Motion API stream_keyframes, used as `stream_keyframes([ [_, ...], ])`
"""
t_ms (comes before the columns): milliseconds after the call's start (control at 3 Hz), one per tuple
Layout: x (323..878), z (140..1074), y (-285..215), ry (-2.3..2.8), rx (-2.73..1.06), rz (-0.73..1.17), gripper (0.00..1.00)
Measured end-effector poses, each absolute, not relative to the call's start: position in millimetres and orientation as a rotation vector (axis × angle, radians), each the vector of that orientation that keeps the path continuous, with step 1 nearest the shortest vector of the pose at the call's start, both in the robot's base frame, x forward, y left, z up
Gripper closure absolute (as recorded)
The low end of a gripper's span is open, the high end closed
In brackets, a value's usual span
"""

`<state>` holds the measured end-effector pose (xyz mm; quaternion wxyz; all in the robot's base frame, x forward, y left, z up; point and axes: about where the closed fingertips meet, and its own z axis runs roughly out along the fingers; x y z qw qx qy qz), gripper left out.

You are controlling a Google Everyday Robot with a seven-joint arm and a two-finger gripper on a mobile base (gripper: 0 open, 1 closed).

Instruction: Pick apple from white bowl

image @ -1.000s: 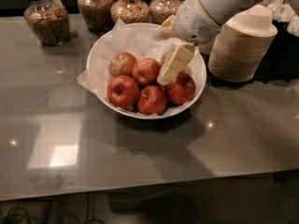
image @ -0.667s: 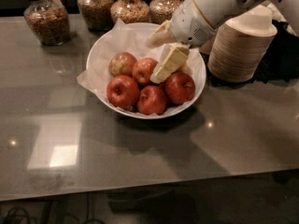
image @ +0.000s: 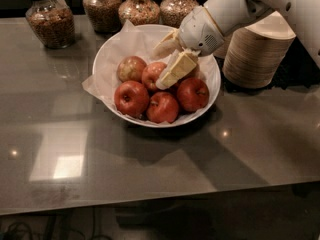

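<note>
Jaws are apart, nothing clamped yet. The gripper point(image: 158, 68) sits low inside the white bowl point(image: 206, 103). Its pale finger point(image: 167, 45) reaches in behind the orange-red apple point(image: 150, 75), and the yellowish finger point(image: 176, 70) slants down across that apple's right side. The tip looks right at the skin, but I can't tell if it's actually touching.

What's new: over the last second the wrist has swung left. The yellowish finger was hanging over the gap next to the right-hand dark red apple point(image: 193, 94), and now it's parked on the target instead. None of the fruit has budged, and the target is in the middle of the pile.

My read is that the aiming part is basically done and the squeeze comes next. It's a tight fit though. The paler apple point(image: 131, 68) sits right up against the target on the left, and two more dark red apples point(image: 131, 98) crowd the front, so a finger could snag a neighbour.

Further out there's the crumpled paper lining point(image: 115, 49), a stack of paper bowls point(image: 257, 54) just right of the arm, jars point(image: 50, 20) along the back, and the glossy table point(image: 150, 179).
</note>
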<state>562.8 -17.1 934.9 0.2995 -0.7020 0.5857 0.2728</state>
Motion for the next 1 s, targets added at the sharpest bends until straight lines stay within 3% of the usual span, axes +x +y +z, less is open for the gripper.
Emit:
stream_keyframes([
  [1000, 574.9, 913.2, -17.8, 1.61, -1.858, 0.881, 0.36],
])
